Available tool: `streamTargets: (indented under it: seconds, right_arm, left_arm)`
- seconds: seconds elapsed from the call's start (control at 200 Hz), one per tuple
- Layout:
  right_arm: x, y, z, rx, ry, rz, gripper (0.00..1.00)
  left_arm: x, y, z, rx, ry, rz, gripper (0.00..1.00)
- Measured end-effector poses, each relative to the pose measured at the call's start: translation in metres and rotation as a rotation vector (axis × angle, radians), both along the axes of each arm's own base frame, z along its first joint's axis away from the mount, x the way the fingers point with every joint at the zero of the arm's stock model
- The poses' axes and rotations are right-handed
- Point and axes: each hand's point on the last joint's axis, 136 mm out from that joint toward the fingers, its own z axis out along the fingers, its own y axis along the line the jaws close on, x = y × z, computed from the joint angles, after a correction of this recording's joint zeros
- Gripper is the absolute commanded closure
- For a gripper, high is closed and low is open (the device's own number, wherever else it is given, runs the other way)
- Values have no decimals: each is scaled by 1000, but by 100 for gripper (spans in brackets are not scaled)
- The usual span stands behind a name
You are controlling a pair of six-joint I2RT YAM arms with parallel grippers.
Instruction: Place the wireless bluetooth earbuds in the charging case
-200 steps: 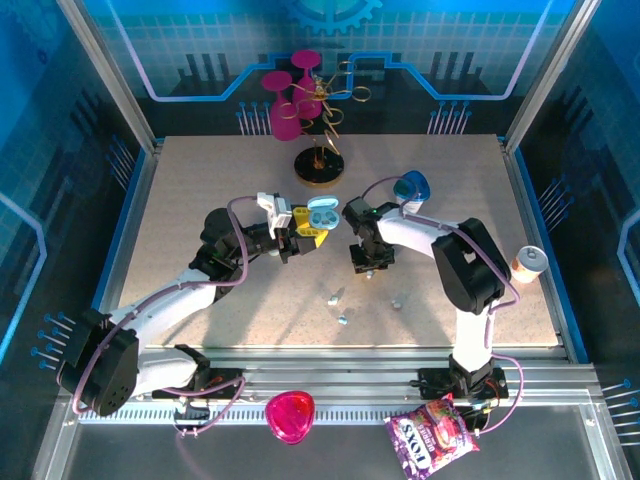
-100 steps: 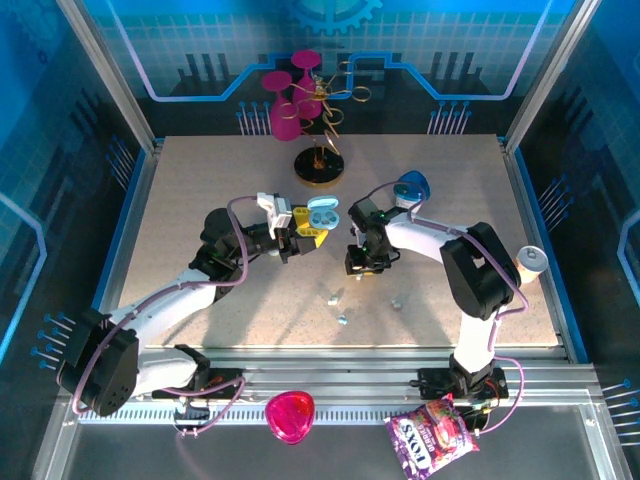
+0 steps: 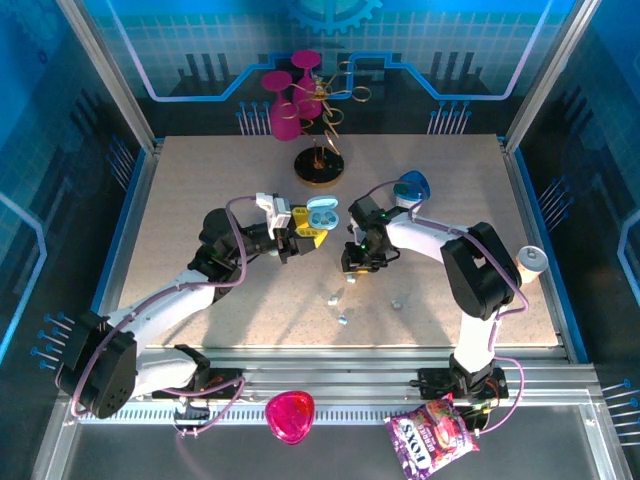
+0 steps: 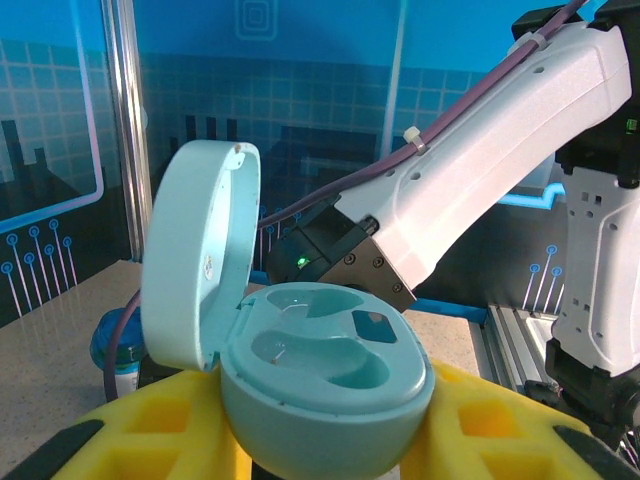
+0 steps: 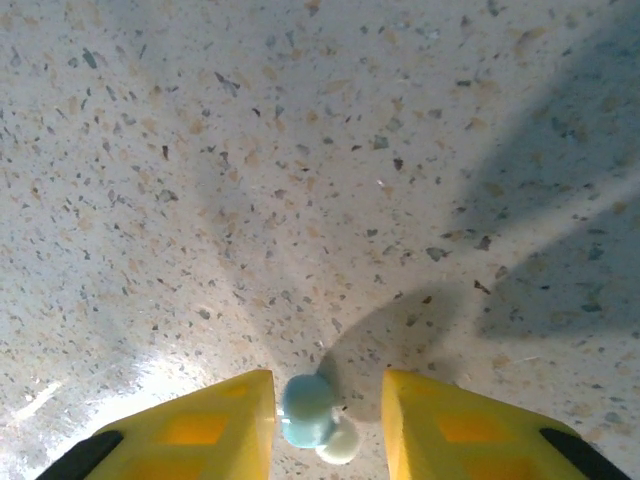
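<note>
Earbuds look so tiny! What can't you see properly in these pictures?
1. Top view: the three loose earbuds are too small to tell which way they lie.
2. Right wrist view: the fourth earbud, between the right gripper's fingers, is blurred and close to the bottom edge.
3. Left wrist view: the case's underside is hidden by the left gripper's fingers and the bottom edge.

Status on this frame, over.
Left gripper shut on open charging case, sockets empty. Right gripper astride one earbud, grip unclear. Three earbuds loose on table. No obstruction seen.
</note>
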Motion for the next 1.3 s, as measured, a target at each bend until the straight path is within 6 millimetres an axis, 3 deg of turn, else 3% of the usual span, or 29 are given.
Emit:
streamTargets:
  seconds: [0.345, 0.635, 0.951, 1.301]
  right_arm:
    - [-3, -10, 1, -74, -10, 6, 67]
    - [13, -1, 29, -201, -109, 75, 67]
    - [8, 15, 8, -310, -76, 220, 71]
    - [4, 25, 5, -423, -77, 392, 72]
  left_arm:
    - [-1, 0, -1, 4, 8, 0, 73]
    - [-14, 7, 19, -17, -45, 2, 73]
    - [-25, 13, 25, -9, -69, 8, 73]
    - [-23, 13, 21, 5, -62, 18, 73]
